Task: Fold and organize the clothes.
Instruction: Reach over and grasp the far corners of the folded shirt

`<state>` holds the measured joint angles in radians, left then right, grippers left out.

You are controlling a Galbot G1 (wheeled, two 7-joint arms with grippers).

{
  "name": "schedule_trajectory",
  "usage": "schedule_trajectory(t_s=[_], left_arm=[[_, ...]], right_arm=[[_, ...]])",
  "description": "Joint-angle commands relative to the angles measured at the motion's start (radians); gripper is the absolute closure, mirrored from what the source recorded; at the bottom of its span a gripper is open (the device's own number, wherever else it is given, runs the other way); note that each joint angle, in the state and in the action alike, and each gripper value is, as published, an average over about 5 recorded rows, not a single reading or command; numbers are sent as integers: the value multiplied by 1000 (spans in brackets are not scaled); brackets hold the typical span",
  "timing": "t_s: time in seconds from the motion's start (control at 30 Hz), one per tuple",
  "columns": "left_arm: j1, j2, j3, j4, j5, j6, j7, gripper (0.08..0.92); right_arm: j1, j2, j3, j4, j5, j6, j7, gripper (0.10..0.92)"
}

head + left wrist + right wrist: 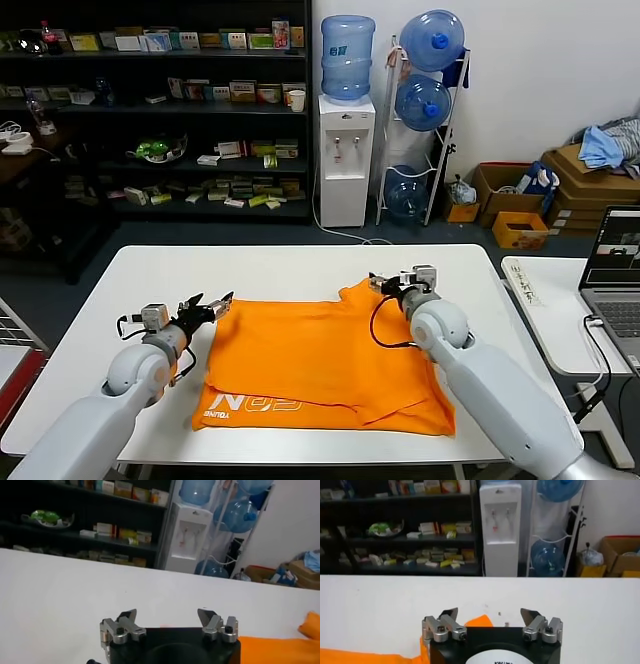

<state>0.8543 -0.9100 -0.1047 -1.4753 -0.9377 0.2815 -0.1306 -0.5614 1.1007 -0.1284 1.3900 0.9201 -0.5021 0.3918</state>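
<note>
The orange T-shirt [320,365] is lying folded on the white desk [270,270], spread across its middle and towards the near edge, with white lettering showing along the near-left hem and a sleeve corner poking up at the far right; the left end effector [212,305] is hovering just beside the shirt's far-left corner, its fingers [127,619] standing wide apart and holding nothing; in the left wrist view only bare desk is showing between the fingers, with the orange cloth [280,647] lying off to one side; the right end effector [393,284] is sitting at the shirt's far-right corner, close to the raised sleeve, its fingers [449,617] likewise spread wide and gripping nothing; in the right wrist view a point of orange fabric [479,621] is peeking out just beside the near finger; beyond the desk a water dispenser [346,150] is standing against the wall next to dark shelves [160,110], and a laptop [612,270] is resting on a side table to the right.
</note>
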Motion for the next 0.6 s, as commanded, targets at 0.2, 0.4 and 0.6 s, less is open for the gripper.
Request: schedule_trajectory(t_s=[0.2,0.4,0.6], left_arm=[[-91,-36,83,119,-4,40,12,177],[-101,-45,95,118,-4,38,10,177],[-104,-47,108,117,3,37,9,177]], right_arm=[[99,69,-47,-185,-26,-27,-51,203],[94,70,-43,-191,-6,-39,-67,203],[75,71,-36,-190,18,-57,-76,203]])
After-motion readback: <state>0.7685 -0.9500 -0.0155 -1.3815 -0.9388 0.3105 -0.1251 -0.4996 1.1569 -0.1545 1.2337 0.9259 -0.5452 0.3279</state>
